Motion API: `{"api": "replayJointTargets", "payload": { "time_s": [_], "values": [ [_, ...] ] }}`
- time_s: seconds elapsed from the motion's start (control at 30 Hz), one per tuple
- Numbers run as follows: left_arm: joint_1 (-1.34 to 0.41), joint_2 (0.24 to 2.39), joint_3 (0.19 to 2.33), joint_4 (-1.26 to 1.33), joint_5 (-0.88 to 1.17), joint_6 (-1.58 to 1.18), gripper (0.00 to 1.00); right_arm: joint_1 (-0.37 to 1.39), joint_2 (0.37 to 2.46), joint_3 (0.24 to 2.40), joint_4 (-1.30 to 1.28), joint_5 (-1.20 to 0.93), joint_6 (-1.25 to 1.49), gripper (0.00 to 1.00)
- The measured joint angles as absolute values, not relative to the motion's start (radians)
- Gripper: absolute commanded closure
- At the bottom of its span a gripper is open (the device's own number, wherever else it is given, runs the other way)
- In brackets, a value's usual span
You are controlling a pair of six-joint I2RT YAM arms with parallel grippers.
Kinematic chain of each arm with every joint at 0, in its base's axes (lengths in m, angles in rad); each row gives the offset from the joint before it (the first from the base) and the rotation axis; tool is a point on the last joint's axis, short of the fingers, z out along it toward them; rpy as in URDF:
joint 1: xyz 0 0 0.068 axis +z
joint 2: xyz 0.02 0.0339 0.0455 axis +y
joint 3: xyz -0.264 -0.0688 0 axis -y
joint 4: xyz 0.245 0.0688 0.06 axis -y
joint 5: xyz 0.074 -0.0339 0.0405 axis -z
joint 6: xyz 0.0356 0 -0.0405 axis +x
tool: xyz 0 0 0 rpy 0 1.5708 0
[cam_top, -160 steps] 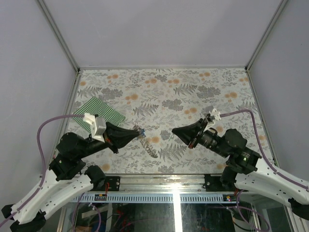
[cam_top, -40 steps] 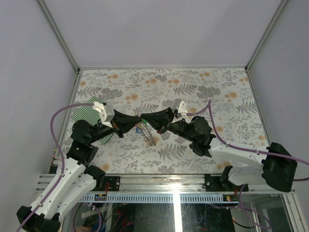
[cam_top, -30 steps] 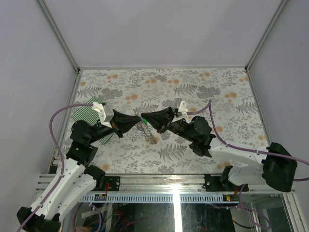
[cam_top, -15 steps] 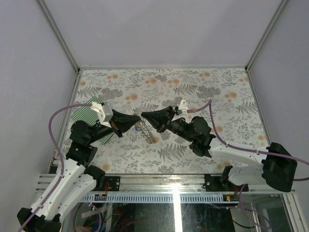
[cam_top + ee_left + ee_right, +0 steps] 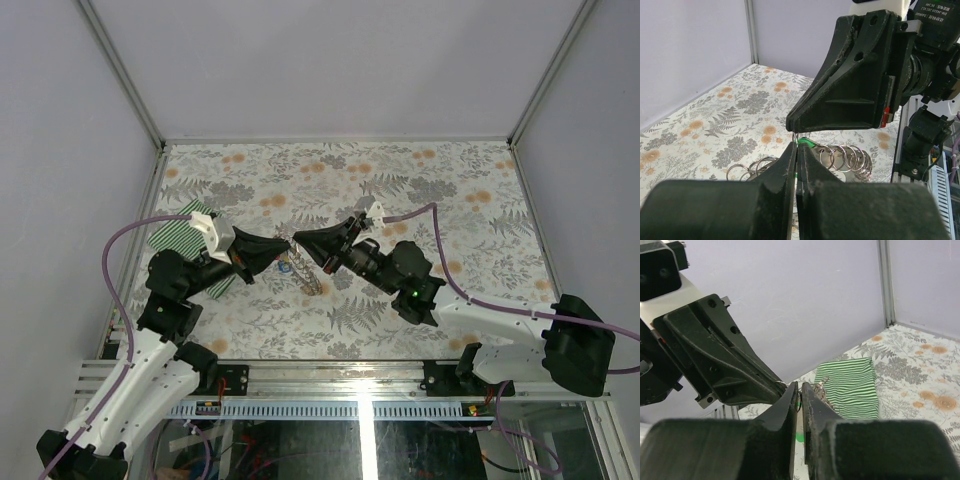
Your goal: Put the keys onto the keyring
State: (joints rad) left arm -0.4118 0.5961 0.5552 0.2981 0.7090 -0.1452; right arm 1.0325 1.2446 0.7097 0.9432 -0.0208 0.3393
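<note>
Keyring point(image 5: 303, 275): grey coil of loops w/ a strand, hanging in the air from the left gripper, left of centre, right under where the two arm tips meet. In the left wrist view the loops point(image 5: 846, 157) sit just behind the fingertips. It's lifted off the cloth-print surface.

Green key point(image 5: 804, 143): only a sliver of the head shows, touching the tip of the left gripper point(image 5: 796, 148). From above it's hidden now, whereas approx 1 s ago the green head showed betw. the two tips.

Left gripper point(image 5: 289, 245): fingers pressed flat together, no gap. Can't tell whether the key or a ring wire is what's pinched.

Right gripper point(image 5: 799, 388): thin slit betw. its fingers, w/ a bit of wire at the tip. Can't tell if it's parted or nipping smth thin. It sits tip to tip w/ the left one, nearly touching.

Vs approx 5 s ago: right arm was pulled back to the right, well apart from the left; now it's stretched across to centre-left. Left arm has shifted farther from the base edge and covers more of the striped cloth point(image 5: 172, 232). Over the last sec both tips have barely moved.
</note>
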Motion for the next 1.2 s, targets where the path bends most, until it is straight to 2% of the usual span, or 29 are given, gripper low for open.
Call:
{"api": "replayJointTargets", "payload": {
  "time_s": [0.27, 0.4, 0.63, 0.97, 1.2],
  "values": [
    [-0.411, 0.588, 0.554, 0.302, 0.713, -0.146, 1.00, 1.031, 1.230, 0.715, 0.854, 0.069, 0.390, 0.69],
    [-0.411, 0.586, 0.554, 0.303, 0.714, -0.146, 1.00, 1.030, 1.166, 0.704, 0.832, 0.073, 0.384, 0.65],
    [-0.411, 0.597, 0.554, 0.332, 0.731, -0.187, 1.00, 1.030, 0.974, 0.673, 0.743, 0.058, 0.311, 0.64],
    [-0.411, 0.616, 0.538, 0.480, 0.840, -0.371, 1.00, 1.030, 0.649, 0.668, 0.322, -0.007, 0.165, 0.65],
    [-0.414, 0.583, 0.457, 0.586, 0.881, -0.535, 1.00, 1.029, 0.537, 0.696, 0.014, -0.082, 0.123, 0.64]
  ]
}}
